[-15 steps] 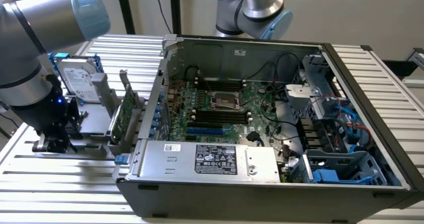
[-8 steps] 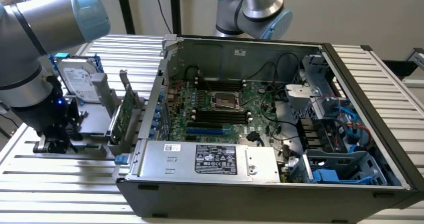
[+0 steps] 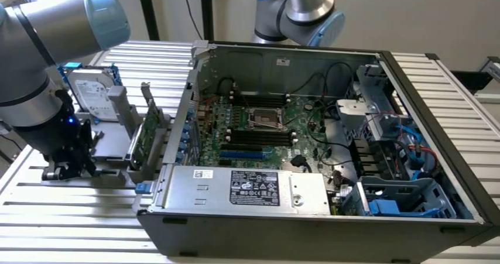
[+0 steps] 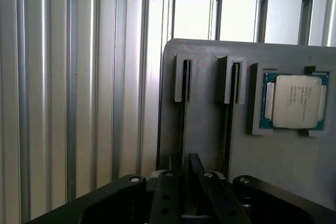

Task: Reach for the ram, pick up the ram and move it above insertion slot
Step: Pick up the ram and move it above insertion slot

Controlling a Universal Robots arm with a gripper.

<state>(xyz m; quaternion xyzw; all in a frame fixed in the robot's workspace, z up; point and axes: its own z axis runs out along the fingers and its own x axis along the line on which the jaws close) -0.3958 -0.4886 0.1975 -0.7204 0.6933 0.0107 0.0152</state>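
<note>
Wrist view: gripper (image 4: pixel 185 162) astride the ram (image 4: pixel 184 98), apparently stood on edge in a holder (image 4: pixel 294 166) for easy grasping; whether the jaws pinch it, I cannot tell.

Open computer case (image 3: pixel 312 240) on slatted table (image 3: pixel 70 217); motherboard (image 3: pixel 258 129) exposed. Hard drive (image 3: pixel 88 94), expansion card (image 3: pixel 149 132) upright beside case. Processor (image 4: pixel 295 101) seated in grey holder (image 4: pixel 283 161).
</note>
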